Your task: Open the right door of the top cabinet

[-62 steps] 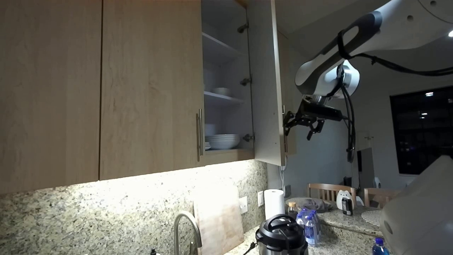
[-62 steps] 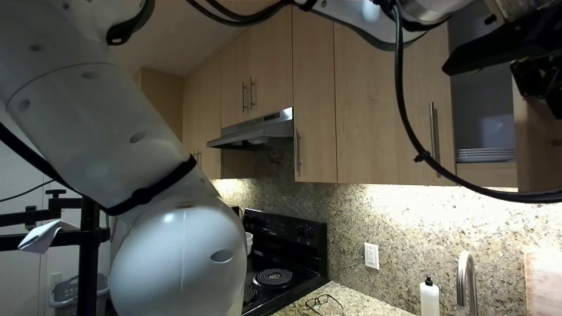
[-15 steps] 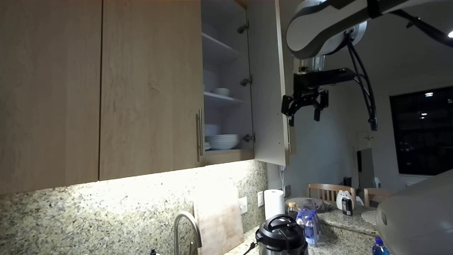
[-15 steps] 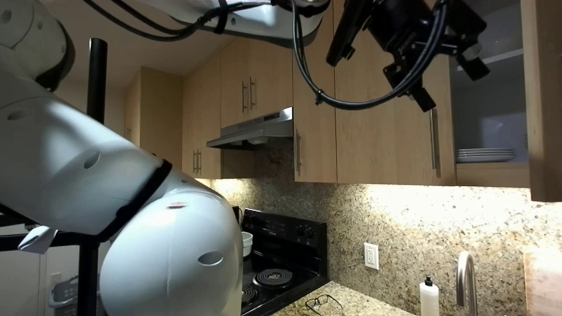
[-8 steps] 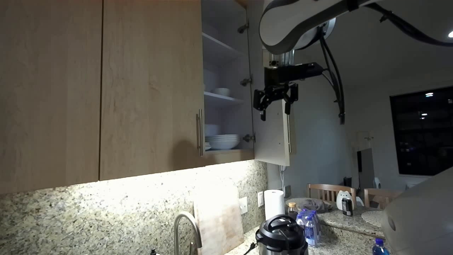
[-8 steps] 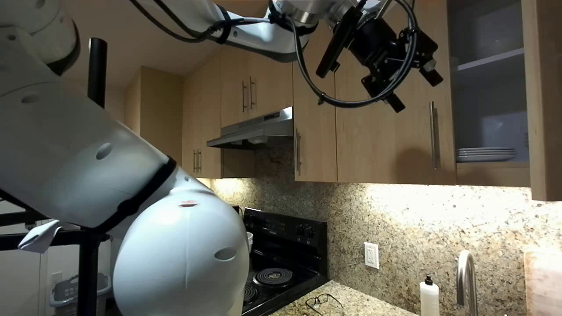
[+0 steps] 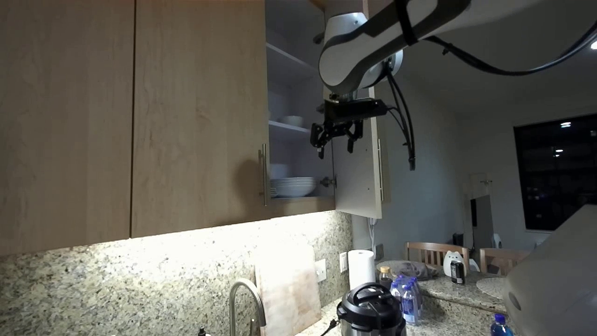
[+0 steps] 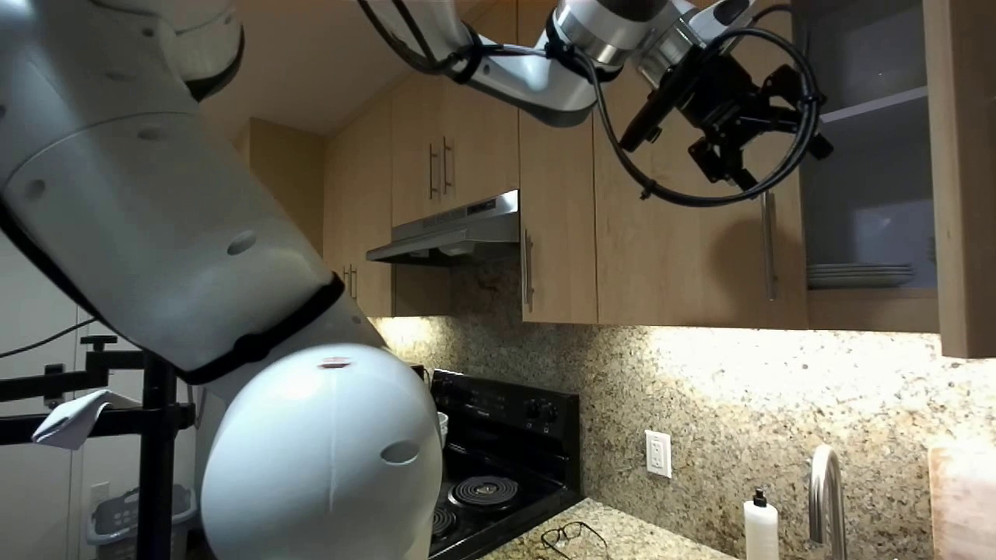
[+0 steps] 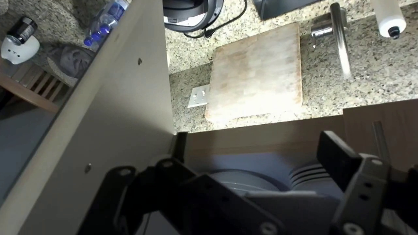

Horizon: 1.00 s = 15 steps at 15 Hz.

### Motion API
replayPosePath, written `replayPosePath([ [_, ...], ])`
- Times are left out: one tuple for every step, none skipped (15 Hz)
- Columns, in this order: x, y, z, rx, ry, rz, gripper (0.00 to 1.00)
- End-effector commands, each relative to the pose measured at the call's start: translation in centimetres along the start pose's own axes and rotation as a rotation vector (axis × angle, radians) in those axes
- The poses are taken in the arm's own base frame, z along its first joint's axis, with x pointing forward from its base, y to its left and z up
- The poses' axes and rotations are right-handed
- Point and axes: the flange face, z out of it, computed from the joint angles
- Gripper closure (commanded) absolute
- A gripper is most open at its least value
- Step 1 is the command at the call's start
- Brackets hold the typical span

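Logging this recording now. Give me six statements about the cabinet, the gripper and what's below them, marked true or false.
The right door of the top cabinet stands open. True.
The top cabinet shows nothing inside. False: white dishes sit inside it.
The gripper is higher than the cutting board. True.
The gripper is clamped on the right door. False: its jaws stand apart, holding nothing.
The cutting board lies flat. False: it leans against the speckled backsplash.
A paper towel roll stands upright. True.

A cutting board (image 7: 290,290) leans on the backsplash (image 7: 121,284) near the faucet (image 9: 340,40).
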Motion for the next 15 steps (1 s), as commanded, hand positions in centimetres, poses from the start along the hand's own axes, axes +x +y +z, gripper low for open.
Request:
replayPosePath([
  [3.9, 0.3, 2.6, -0.018, 0.024, 0.038, 0.00],
  [4.8, 0.8, 3.4, -0.027, 0.032, 0.054, 0.00],
  [5.5, 1.1, 4.2, -0.035, 0.037, 0.068, 0.00],
  [6.4, 1.7, 5.1, -0.049, 0.033, 0.094, 0.00],
  [7.1, 2.3, 5.8, -0.062, 0.029, 0.113, 0.00],
  [7.8, 3.1, 6.6, -0.075, 0.021, 0.135, 0.00],
  [8.4, 3.6, 7.2, -0.084, 0.018, 0.152, 0.00],
  [9.0, 4.3, 7.9, -0.094, 0.010, 0.166, 0.00],
  [9.5, 4.8, 8.3, -0.100, 0.003, 0.180, 0.00],
  [9.9, 5.6, 8.8, -0.103, -0.005, 0.191, 0.00],
  [10.2, 6.2, 9.2, -0.107, -0.006, 0.202, 0.00],
  [10.5, 7.0, 9.5, -0.108, -0.011, 0.213, 0.00],
  [10.8, 7.4, 9.6, -0.109, -0.013, 0.223, 0.00],
  [11.0, 8.4, 9.8, -0.113, -0.015, 0.237, 0.00],
  [11.1, 9.1, 9.9, -0.116, -0.016, 0.250, 0.00],
])
